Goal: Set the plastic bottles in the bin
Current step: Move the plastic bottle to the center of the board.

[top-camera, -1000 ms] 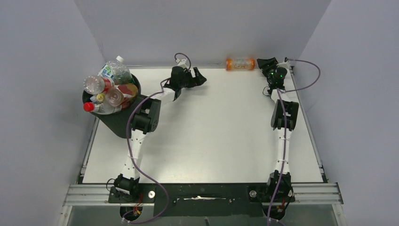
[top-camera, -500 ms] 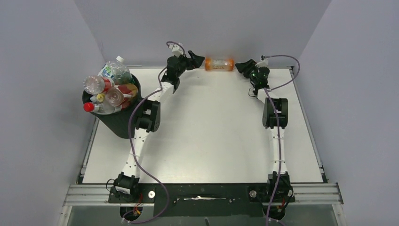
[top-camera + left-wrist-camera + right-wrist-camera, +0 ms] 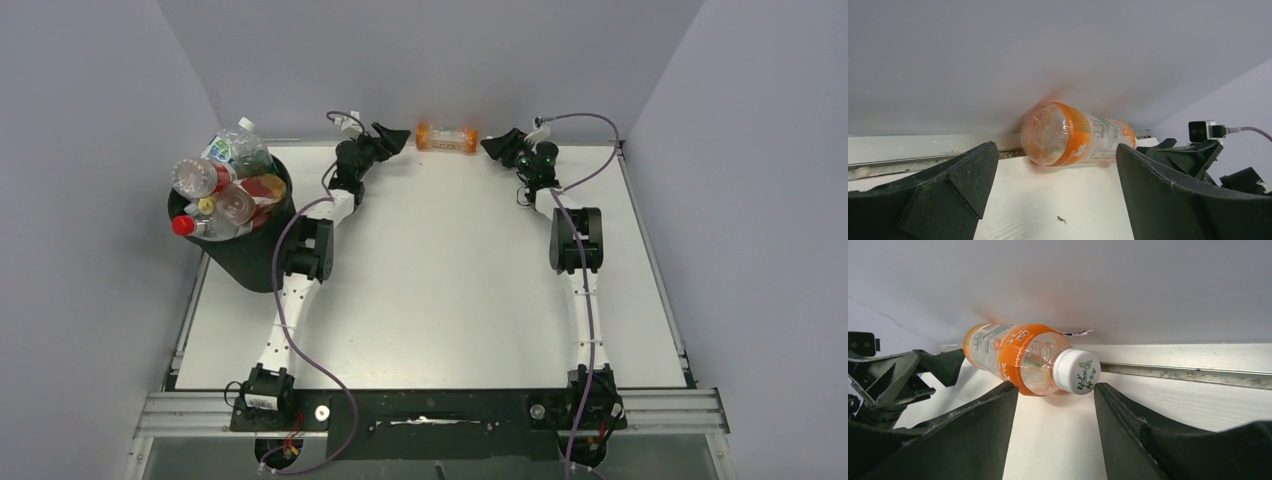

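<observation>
An orange-labelled bottle (image 3: 447, 137) lies on its side against the back wall. Its base faces my left wrist view (image 3: 1063, 135) and its white cap faces my right wrist view (image 3: 1024, 360). My left gripper (image 3: 398, 138) is open just left of the bottle, not touching it. My right gripper (image 3: 492, 146) is open just right of it, its fingertips at the cap end; contact is unclear. The black bin (image 3: 252, 262) stands at the far left, piled with several bottles (image 3: 228, 180) above its rim.
The back wall and a metal rail (image 3: 1188, 371) run right behind the bottle. The side walls close in the table (image 3: 440, 290) on the left and right. The arms' bases sit at the near edge.
The orange bottle has slid left along the back wall, with my right gripper following behind its cap. My left gripper has moved to the back wall, left of the bottle.
</observation>
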Robot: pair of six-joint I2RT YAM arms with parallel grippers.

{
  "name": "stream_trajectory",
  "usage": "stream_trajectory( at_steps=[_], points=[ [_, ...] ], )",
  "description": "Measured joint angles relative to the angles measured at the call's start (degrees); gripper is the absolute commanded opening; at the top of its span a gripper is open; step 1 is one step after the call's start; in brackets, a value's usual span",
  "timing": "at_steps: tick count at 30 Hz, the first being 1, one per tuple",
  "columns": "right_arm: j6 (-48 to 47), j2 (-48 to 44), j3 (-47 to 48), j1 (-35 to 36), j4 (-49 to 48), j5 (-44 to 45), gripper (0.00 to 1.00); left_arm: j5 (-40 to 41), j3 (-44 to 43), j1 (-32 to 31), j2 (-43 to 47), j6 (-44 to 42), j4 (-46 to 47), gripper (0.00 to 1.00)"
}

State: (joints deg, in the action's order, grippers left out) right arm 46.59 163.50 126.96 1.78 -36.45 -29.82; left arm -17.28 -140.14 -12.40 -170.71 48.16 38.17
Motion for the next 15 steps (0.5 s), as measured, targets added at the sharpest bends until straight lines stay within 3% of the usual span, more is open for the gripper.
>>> stream_trajectory(
  at_steps=[15],
  points=[
    [-2.9, -4.0, -5.8, 2.1, 1.0, -4.3, 0.58, -7.0, -0.2, -2.4, 0.0, 3.0, 5.7, 0.89]
  ],
)
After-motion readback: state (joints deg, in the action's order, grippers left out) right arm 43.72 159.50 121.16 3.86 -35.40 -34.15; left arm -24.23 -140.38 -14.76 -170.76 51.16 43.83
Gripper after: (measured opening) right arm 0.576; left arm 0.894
